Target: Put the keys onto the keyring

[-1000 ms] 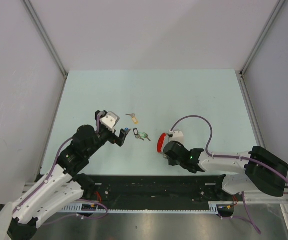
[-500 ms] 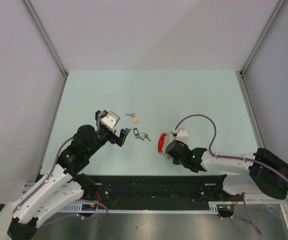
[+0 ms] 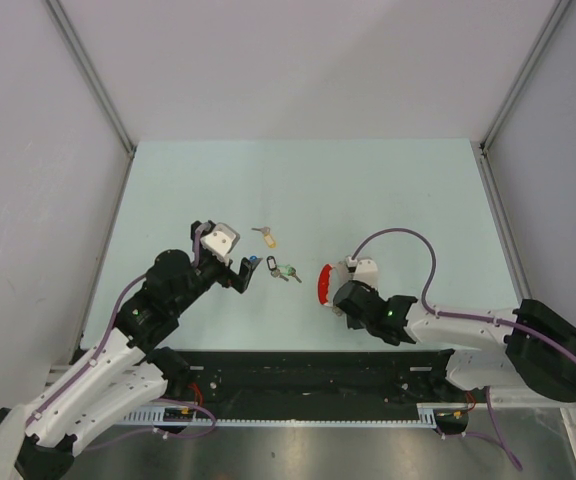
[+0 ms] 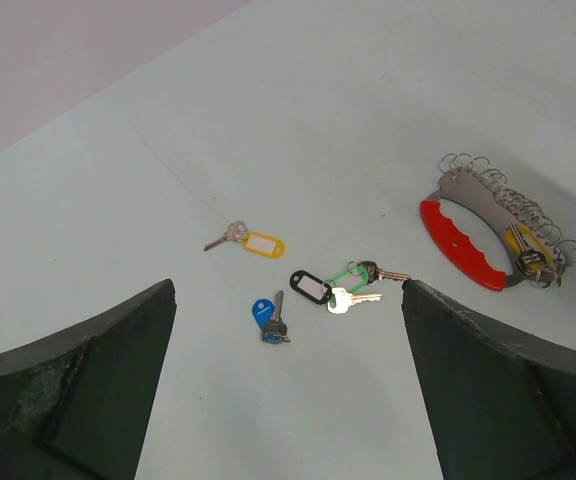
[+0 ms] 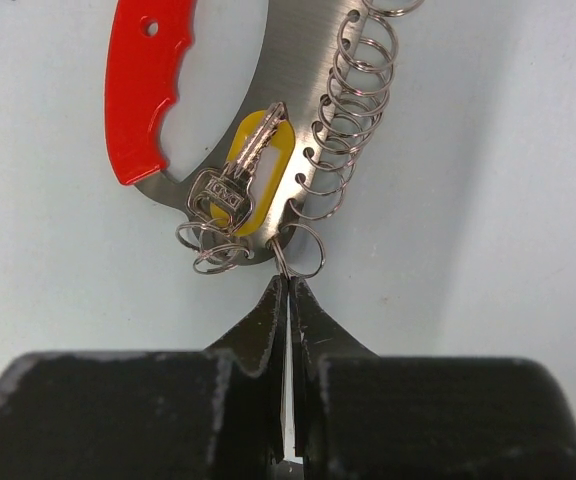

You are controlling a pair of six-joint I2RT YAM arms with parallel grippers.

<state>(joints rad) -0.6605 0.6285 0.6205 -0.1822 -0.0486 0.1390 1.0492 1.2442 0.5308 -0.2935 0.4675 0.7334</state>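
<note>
Right claw [image 5: 286,285] pinches keyring [image 5: 293,80] at its near edge.

Left pincer [image 3: 241,272] gapes wide; right pincer [image 5: 288,285] is pinched closed, arm reaching leftward.

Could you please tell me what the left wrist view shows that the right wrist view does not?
Only the left wrist view: four loose metal keys, namely the loose yellow-tagged key, black-tagged key, green-tagged key and blue-headed key.
Only the right wrist view: the right claw shut on a small wire ring at the edge of the red-handled grey metal keyring.
Both: that keyring, its row of wire rings, and a second yellow-tagged key lying on its metal plate.
</note>
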